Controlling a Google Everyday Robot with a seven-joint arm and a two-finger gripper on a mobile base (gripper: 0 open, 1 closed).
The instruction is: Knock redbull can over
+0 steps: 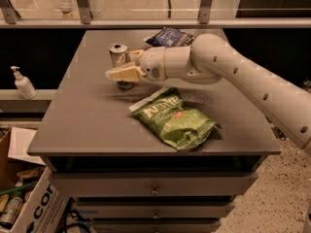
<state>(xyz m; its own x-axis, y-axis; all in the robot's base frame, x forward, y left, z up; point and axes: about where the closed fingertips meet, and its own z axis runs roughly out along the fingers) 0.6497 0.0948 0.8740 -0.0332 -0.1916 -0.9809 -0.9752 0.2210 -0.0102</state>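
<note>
While the can (118, 55) is seen standing toward the tabletop's (82, 125) far edge, the hand (119, 74) is held across its front, the arm (233, 72) stretched in from 3 o'clock. Whether the hand is wide or narrow cannot be told. A green bag (177, 121) is laid at the can's 5 o'clock, a blue bag (167, 37) at 2 o'clock.

Silver redbull can (118, 56) between pincer's fingers

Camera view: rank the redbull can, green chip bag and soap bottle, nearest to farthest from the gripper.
From the gripper, mid-table:
1. redbull can, between its fingers.
2. green chip bag, front right.
3. soap bottle, far left, off the table.
</note>
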